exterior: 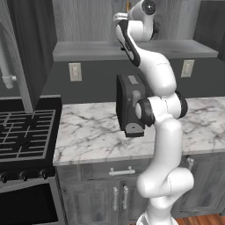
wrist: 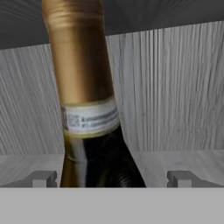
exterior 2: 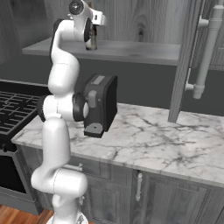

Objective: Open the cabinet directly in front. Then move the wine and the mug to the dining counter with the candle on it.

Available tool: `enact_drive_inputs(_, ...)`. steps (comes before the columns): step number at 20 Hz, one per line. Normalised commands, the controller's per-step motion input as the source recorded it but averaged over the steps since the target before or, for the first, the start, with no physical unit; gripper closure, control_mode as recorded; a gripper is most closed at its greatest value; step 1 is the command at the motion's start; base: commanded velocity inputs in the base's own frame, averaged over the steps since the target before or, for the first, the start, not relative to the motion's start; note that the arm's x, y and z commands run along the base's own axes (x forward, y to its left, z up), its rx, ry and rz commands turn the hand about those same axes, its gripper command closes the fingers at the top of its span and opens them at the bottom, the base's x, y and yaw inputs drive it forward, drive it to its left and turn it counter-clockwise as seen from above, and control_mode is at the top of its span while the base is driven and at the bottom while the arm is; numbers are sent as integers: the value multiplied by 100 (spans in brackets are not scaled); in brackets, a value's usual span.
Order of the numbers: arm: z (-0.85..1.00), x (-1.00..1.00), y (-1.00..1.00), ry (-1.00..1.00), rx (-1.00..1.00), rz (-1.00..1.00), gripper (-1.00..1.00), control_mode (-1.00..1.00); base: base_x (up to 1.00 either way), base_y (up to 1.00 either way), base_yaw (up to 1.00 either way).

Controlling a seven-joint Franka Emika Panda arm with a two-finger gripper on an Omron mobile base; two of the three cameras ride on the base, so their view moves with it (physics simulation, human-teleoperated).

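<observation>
The wine (wrist: 87, 109) stands close before the hand camera, its gold foil neck and pale label band above dark glass. My gripper (wrist: 113, 178) is open, and its fingertips (wrist: 43, 178) stand on either side of the bottle's shoulder without touching it. The bottle's dark base (exterior 2: 91, 41) rests on the shelf of the cabinet (exterior: 88, 50), whose grey doors (exterior 2: 188, 57) are swung open. The arm reaches up into the cabinet. The mug, the dining counter and the candle are out of view.
A black coffee machine (exterior: 129, 105) stands on the marble worktop (exterior: 88, 127) under the cabinet, close to the arm's elbow. A black stove (exterior: 24, 132) lies to the left. The open doors' silver bar handles (exterior 2: 208, 48) jut out on both sides.
</observation>
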Motion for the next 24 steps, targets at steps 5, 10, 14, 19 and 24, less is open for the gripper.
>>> enact_drive_inputs(5,0,18,0,0,0,0,-100,-100,0,0,0)
enact_drive_inputs(10,0,11,0,0,0,0,100,-100,0,0,0)
enact_drive_inputs(14,0,1,0,0,0,0,100,-100,0,0,0)
enact_drive_inputs(19,0,0,0,0,0,0,100,-100,0,0,0)
enact_drive_inputs(24,0,0,0,0,0,0,100,-100,0,0,0)
